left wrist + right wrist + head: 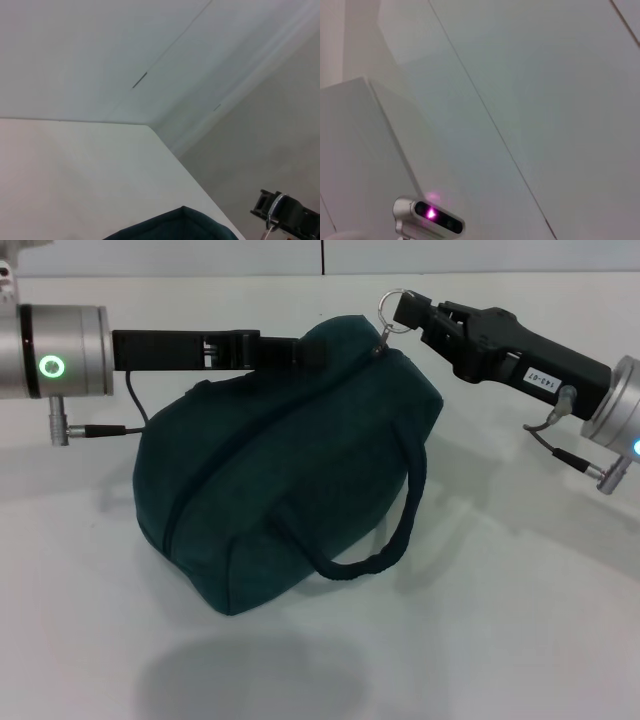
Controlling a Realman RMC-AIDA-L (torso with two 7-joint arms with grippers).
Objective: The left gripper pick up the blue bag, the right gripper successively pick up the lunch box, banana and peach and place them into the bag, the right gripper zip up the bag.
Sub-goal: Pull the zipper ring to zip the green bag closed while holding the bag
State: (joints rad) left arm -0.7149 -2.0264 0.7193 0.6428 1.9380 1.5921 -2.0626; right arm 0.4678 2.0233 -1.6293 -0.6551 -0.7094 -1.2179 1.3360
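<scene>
White tabletop (520, 640) and a pale wall are filling the scene, and the blue bag (280, 470) is sitting on its side near the middle, its zip line running along the top and looking closed, one loop handle (395, 530) drooping over the near face. No lunch box, banana or peach is showing anywhere, so they are presumably already inside.

Reaching in from the left, the left tool (310, 350) is lying flat against the bag's far upper edge; its tips are showing dark in front of the dark fabric, so whether they are pinching cloth or merely resting there cannot be told. From the right, the right tool (400, 312) is closing its tips on the metal ring (392, 305) of the zip pull at the bag's top right corner; the left wrist view is catching that same ring between the black tips (280, 212).

As for handling, the bag is looking soft and slumping, so it will likely sag and fold under any pull, and with food inside it should feel moderately heavy. The ring is small, hard and probably slippery; the pull should be along the zip line, with the other arm bracing the fabric near the seam.
</scene>
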